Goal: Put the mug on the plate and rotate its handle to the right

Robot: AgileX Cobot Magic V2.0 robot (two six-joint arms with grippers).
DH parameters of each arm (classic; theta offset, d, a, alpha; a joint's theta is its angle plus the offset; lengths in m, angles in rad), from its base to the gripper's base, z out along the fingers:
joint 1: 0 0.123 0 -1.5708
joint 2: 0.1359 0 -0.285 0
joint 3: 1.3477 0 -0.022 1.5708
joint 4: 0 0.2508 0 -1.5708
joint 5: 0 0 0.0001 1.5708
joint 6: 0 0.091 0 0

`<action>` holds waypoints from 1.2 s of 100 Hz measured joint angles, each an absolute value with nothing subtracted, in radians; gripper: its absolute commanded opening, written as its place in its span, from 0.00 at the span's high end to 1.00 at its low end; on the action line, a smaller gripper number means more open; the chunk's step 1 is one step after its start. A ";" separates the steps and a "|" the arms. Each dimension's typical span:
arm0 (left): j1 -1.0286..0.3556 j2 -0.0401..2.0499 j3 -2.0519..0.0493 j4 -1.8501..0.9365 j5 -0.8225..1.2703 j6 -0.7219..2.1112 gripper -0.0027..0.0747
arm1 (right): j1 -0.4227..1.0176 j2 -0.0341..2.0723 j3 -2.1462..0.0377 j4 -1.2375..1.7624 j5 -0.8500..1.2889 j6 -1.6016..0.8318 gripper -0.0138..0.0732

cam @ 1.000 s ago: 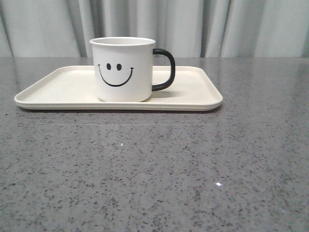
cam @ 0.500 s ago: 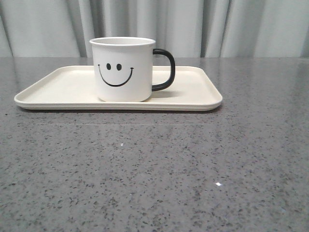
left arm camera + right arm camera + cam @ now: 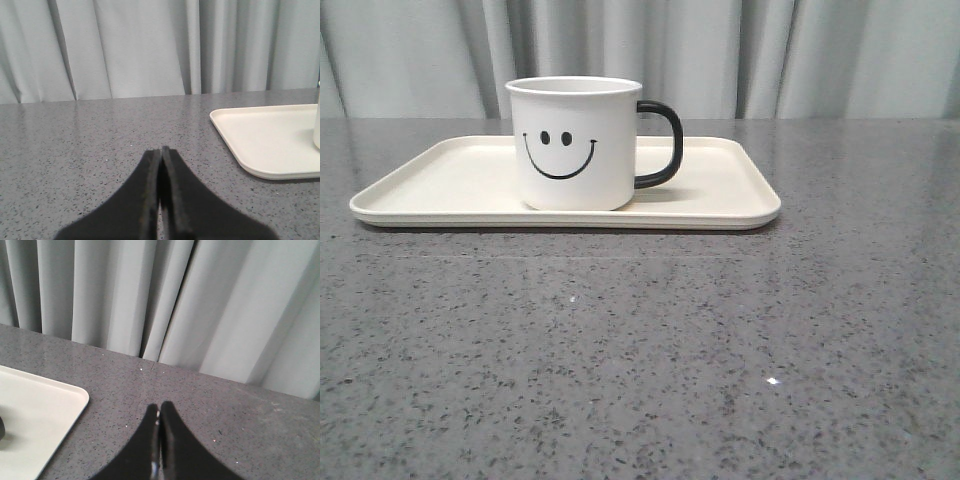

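Observation:
The white mug (image 3: 576, 145) with a black smiley face stands upright on the cream plate (image 3: 720, 195), about at its middle. Its black handle (image 3: 662, 145) points to the right. Neither gripper shows in the front view. My left gripper (image 3: 160, 152) is shut and empty over the grey table, to the left of the plate (image 3: 265, 140); a sliver of the mug (image 3: 317, 125) shows at that view's edge. My right gripper (image 3: 159, 409) is shut and empty over the table, to the right of the plate's corner (image 3: 45, 410).
The speckled grey table (image 3: 640, 350) stretches in front of the plate. Grey curtains (image 3: 740, 55) hang behind the table's far edge.

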State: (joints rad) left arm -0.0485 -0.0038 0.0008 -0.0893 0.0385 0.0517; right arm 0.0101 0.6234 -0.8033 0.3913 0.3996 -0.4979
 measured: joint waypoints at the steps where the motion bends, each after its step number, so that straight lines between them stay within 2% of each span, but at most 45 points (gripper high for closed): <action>1: -0.049 -0.004 0.001 -0.089 0.038 0.052 0.99 | 0.010 0.623 -0.803 0.391 0.400 -0.498 0.91; 23: -0.049 -0.004 0.001 -0.089 0.038 0.052 0.99 | 0.010 0.599 -0.801 0.391 0.400 -0.498 0.91; 40: -0.049 -0.004 0.001 -0.089 0.038 0.052 0.99 | 0.010 0.483 -0.749 0.391 0.396 -0.498 0.91; 54: -0.049 -0.004 0.001 -0.089 0.038 0.052 0.99 | 0.010 0.347 -0.626 0.391 0.371 -0.498 0.91; 92: -0.049 -0.004 0.001 -0.089 0.036 0.052 0.99 | 0.010 0.046 -0.125 0.402 0.266 -0.498 0.91; 120: -0.049 -0.004 0.001 -0.089 0.036 0.052 0.99 | 0.010 -0.011 -0.012 0.424 0.122 -0.498 0.91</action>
